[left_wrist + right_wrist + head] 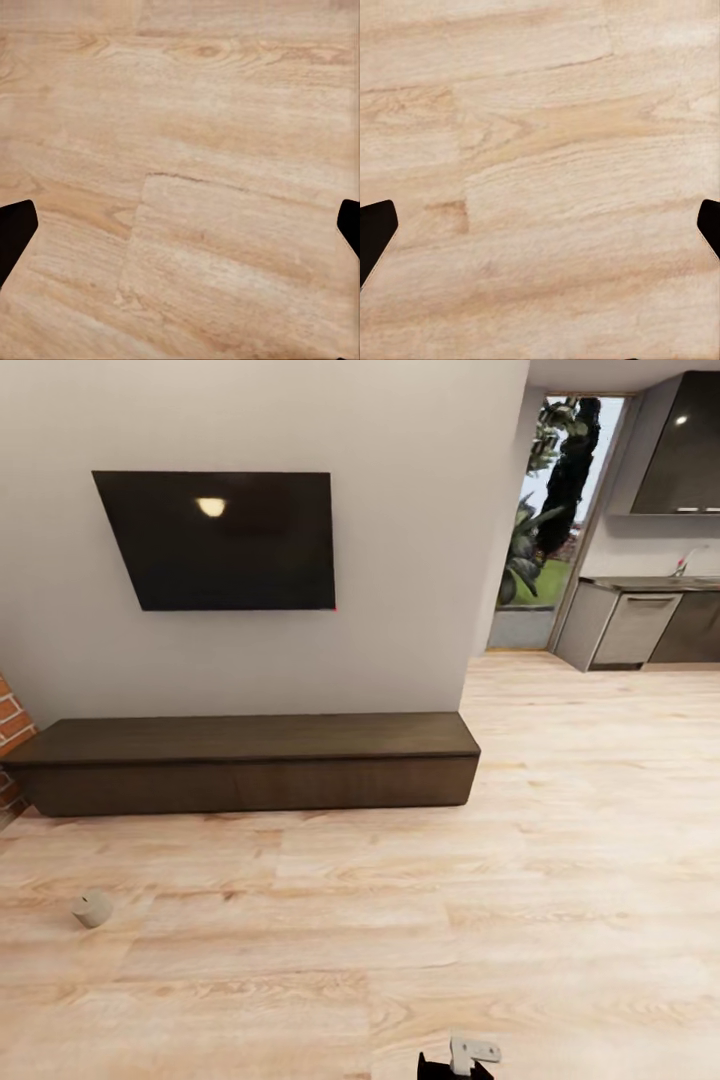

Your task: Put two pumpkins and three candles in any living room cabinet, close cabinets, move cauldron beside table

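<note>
Cabinet (250,765) spans mid-left of frame along the wall, long axis left-right, drawers closed. One off-white candle (92,908) on floor (400,920) at lower left, so left arm's nearer. Both claws: left (180,225) & right (540,225) wide, holding nothing.

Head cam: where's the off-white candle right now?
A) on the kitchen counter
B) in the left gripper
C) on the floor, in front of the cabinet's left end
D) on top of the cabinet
C: the candle lies on the wood floor, apart from the closed cabinet and in front of its left end.
</note>
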You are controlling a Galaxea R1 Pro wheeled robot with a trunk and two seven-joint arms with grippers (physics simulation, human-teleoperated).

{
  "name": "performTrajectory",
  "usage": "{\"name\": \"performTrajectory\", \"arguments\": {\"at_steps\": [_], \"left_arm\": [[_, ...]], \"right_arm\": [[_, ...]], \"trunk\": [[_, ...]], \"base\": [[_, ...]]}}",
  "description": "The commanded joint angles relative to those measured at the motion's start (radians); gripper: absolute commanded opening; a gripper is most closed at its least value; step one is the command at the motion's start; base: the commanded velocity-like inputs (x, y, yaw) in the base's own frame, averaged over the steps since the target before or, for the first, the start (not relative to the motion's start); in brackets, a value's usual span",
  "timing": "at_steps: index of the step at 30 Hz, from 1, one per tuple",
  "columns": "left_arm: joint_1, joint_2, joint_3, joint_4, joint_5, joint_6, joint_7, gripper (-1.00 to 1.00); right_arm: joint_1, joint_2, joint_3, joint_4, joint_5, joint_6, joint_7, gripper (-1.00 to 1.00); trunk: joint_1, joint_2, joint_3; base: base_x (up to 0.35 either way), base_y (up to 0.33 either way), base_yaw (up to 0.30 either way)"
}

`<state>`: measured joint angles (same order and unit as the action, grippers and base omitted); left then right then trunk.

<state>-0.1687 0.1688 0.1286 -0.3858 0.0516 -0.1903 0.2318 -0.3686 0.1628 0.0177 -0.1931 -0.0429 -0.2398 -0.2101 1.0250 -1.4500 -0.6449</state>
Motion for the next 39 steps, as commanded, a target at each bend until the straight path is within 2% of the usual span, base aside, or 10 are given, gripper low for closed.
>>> {"name": "performTrajectory", "arguments": {"at_steps": [1, 6, 10, 11, 14, 16, 18, 24, 26, 39], "left_arm": [[0.000, 0.001, 0.000, 0.000, -0.001, 0.001, -0.001, 1.00], [0.000, 0.005, 0.008, -0.019, 0.003, 0.059, -0.049, 1.00], [0.000, 0.044, 0.012, -0.199, 0.007, 0.330, -0.215, 1.00], [0.000, 0.091, 0.022, -0.354, 0.010, 0.566, -0.362, 1.00], [0.000, 0.177, 0.082, -0.603, 0.007, 0.926, -0.660, 1.00], [0.000, 0.224, 0.137, -0.756, 0.002, 1.092, -0.865, 1.00], [0.000, 0.242, 0.162, -0.854, 0.000, 1.162, -0.972, 1.00], [0.000, 0.253, 0.179, -1.004, 0.003, 1.230, -1.097, 1.00], [0.000, 0.251, 0.173, -1.013, 0.000, 1.234, -1.104, 1.00], [0.000, 0.247, 0.158, -1.019, 0.003, 1.236, -1.109, 1.00]], "right_arm": [[0.000, 0.000, -0.001, 0.000, -0.001, 0.000, -0.001, 1.00], [0.000, 0.000, -0.003, -0.008, -0.001, 0.001, -0.004, 1.00], [0.000, 0.001, -0.003, -0.012, -0.001, 0.004, -0.001, 1.00], [-0.001, 0.001, -0.005, -0.014, -0.004, 0.007, 0.003, 1.00], [-0.010, -0.008, -0.054, -0.017, -0.053, 0.012, 0.012, 1.00], [-0.021, -0.029, -0.156, -0.028, -0.166, 0.028, 0.048, 1.00], [-0.027, -0.061, -0.233, -0.036, -0.269, 0.079, 0.132, 1.00], [-0.033, -0.152, -0.329, -0.055, -0.473, 0.344, 0.638, 1.00], [-0.034, -0.161, -0.335, -0.076, -0.495, 0.372, 0.708, 1.00], [-0.043, -0.146, -0.339, -0.147, -0.517, 0.387, 0.766, 1.00]], "trunk": [[0.000, 0.000, 0.000], [0.000, 0.000, 0.000], [0.000, 0.000, 0.000], [0.000, 0.000, 0.000], [0.000, 0.000, 0.000], [0.000, 0.000, 0.000], [0.000, 0.000, 0.000], [0.000, 0.000, 0.000], [0.000, 0.000, 0.000], [0.031, -0.056, -0.025]], "base": [[0.308, 0.000, 0.000], [0.227, 0.000, 0.000], [0.056, 0.000, 0.000], [0.018, 0.000, 0.000], [0.010, 0.000, 0.000], [0.003, 0.000, 0.000], [0.002, 0.000, 0.000], [0.000, 0.000, 0.000], [0.000, 0.000, 0.000], [0.000, 0.000, 0.000]]}}
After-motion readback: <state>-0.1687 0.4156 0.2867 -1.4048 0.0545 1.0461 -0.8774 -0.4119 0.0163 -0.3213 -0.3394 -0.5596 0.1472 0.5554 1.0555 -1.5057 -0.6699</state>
